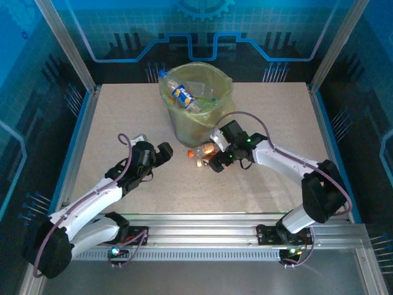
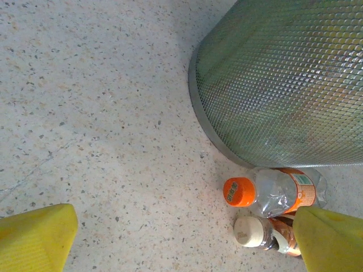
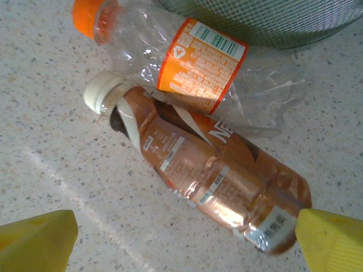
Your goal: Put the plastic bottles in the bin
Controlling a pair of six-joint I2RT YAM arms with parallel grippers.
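Two plastic bottles lie loose on the tabletop (image 1: pixel 123 110), side by side and touching, just against the base of the bin (image 1: pixel 184 129): a crushed clear bottle with an orange cap (image 3: pixel 193 62), next to the bin wall, and a brown bottle with a white cap (image 3: pixel 210 170) on its outer side. The right end effector (image 3: pixel 184 243) hangs directly over the pair with its fingers spread wide and nothing between them. In the right wrist view the brown bottle's long axis runs diagonally, cap to the upper left and base close to the finger on the right of the frame, so it lies oblique to the closing line. In my judgement the wrist needs a turn before the fingers can close across the body. The left end effector (image 1: pixel 166 152) is also wide and empty, a little apart from the caps, which point toward it. The right arm is the nearer. Count: one bin and two bottles outside it. Inside the bin, one blue-labelled bottle (image 1: pixel 182 94) juts at the rim, and the rest cannot be counted reliably.
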